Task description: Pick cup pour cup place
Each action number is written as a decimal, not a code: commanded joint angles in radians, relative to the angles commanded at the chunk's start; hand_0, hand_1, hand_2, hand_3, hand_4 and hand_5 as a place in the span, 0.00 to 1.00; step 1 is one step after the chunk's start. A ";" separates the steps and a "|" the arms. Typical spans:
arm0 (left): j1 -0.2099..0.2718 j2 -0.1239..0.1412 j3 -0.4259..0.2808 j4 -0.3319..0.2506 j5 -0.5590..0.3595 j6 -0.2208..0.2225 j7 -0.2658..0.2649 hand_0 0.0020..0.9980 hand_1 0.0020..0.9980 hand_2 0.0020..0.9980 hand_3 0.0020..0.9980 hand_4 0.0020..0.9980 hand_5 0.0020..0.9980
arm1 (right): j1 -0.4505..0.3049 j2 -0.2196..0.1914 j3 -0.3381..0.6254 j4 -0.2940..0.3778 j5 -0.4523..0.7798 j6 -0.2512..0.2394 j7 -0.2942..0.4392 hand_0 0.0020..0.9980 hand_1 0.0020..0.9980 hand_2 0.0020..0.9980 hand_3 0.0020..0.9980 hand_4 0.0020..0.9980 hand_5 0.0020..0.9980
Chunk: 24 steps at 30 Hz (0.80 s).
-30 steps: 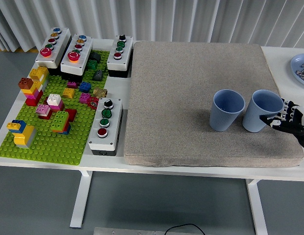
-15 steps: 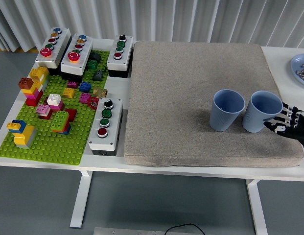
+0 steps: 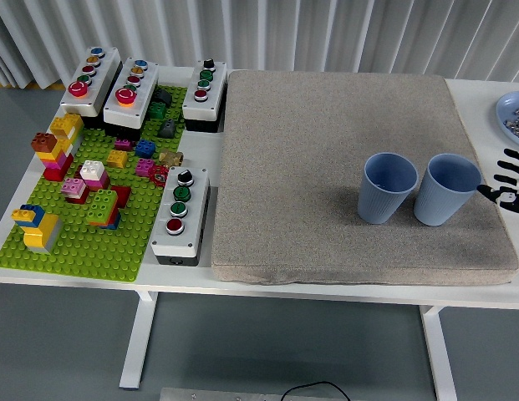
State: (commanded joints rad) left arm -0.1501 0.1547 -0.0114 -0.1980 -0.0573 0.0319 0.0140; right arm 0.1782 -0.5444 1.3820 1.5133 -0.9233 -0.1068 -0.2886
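White table [image 3: 480, 294] carries a grey mat [image 3: 326, 150], green baseplate [image 3: 83, 242], button boxes [image 3: 180, 213], perhaps a plate [image 3: 511, 113].

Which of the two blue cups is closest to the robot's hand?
The right-hand blue ribbed cup, near the grey mat's right edge. The black right hand is just beside it, apart from it. The other blue cup stands further left.
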 joint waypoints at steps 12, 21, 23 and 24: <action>-0.007 0.004 0.011 0.001 -0.023 -0.001 -0.004 0.70 0.71 0.71 0.63 0.49 0.93 | 0.253 0.080 0.078 -0.185 0.153 -0.173 0.115 0.85 0.78 0.75 0.84 0.84 0.34; -0.008 0.002 0.011 0.000 -0.022 -0.001 -0.003 0.70 0.71 0.71 0.62 0.49 0.93 | 0.296 0.160 0.107 -0.274 0.480 -0.171 0.148 0.83 0.75 0.71 0.81 0.83 0.38; -0.010 0.002 0.011 0.000 -0.022 -0.002 -0.003 0.70 0.71 0.71 0.63 0.49 0.93 | 0.303 0.170 0.115 -0.291 0.537 -0.172 0.165 0.80 0.73 0.70 0.79 0.83 0.63; -0.010 0.002 0.011 0.000 -0.021 -0.002 -0.003 0.70 0.71 0.71 0.63 0.49 0.93 | 0.304 0.172 0.118 -0.295 0.549 -0.174 0.170 0.80 0.73 0.70 0.79 0.83 0.63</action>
State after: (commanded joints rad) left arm -0.1599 0.1566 0.0000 -0.1982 -0.0784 0.0302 0.0111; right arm 0.4823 -0.3720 1.4995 1.2185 -0.3739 -0.2808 -0.1183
